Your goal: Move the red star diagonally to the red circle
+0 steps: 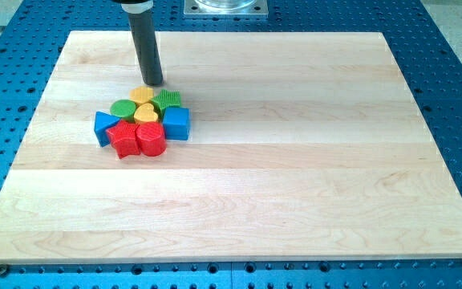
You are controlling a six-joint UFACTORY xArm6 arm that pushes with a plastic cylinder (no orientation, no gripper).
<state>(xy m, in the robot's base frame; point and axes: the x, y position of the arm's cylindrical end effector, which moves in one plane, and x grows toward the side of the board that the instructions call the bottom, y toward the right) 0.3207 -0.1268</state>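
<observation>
The red star (123, 139) lies at the lower left of a tight cluster of blocks on the wooden board (295, 160). The red circle (151, 139) touches it on its right. My tip (153, 83) stands just above the cluster, close to the yellow block (141, 95) and the green star-like block (168, 99). It is apart from the red star, with the cluster's upper blocks between them.
The cluster also holds a green round block (122, 109), a yellow heart (145, 113), a blue triangle (103, 125) at the left and a blue cube (176, 123) at the right. The board rests on a blue perforated table (455, 96).
</observation>
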